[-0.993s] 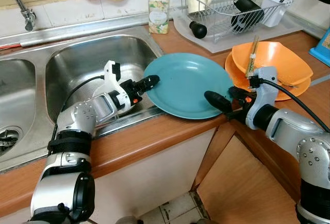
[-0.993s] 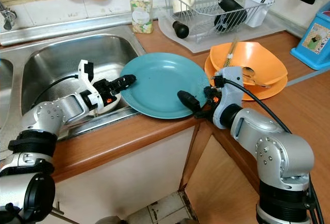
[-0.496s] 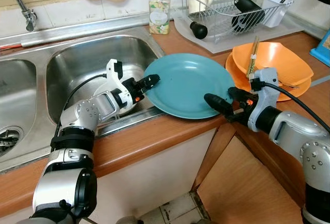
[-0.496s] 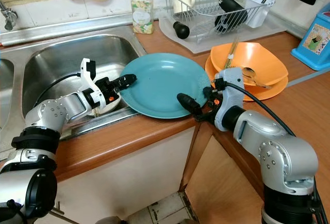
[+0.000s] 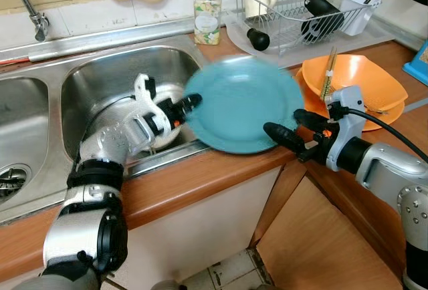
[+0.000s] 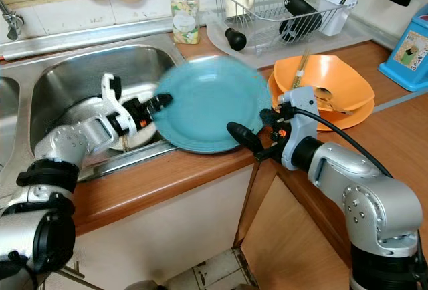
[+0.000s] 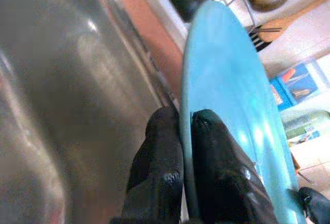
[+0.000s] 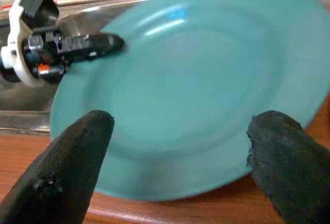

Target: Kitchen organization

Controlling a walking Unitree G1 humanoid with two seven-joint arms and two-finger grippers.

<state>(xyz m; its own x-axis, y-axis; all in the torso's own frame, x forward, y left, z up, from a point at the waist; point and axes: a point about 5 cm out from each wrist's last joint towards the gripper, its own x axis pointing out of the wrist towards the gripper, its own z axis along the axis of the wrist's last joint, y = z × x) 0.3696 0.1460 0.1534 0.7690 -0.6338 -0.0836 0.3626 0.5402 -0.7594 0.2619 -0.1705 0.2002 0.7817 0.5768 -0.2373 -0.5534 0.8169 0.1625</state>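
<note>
Stainless steel double sink (image 5: 100,79): smooth, shiny metal basin; my left arm reaches across its right-hand bowl.
Wooden countertop (image 5: 200,170): warm brown and flat, wrapping round the corner.
Round teal plate (image 5: 244,103): glossy and shallow, tilted up off the countertop at the sink's right edge, its outline blurred.
Orange bowls (image 5: 354,79): two smooth ones, stacked just right of the plate, with chopsticks lying in the top one.
White wire dish rack (image 5: 301,6): thin metal wire, at the back, holding a cream mug and dark utensils.
My left gripper (image 7: 185,126): black fingers pinched tight on the plate's left rim, one on each face.
My right gripper (image 8: 175,146): fingers spread wide, just before the plate's near rim, holding nothing.
</note>
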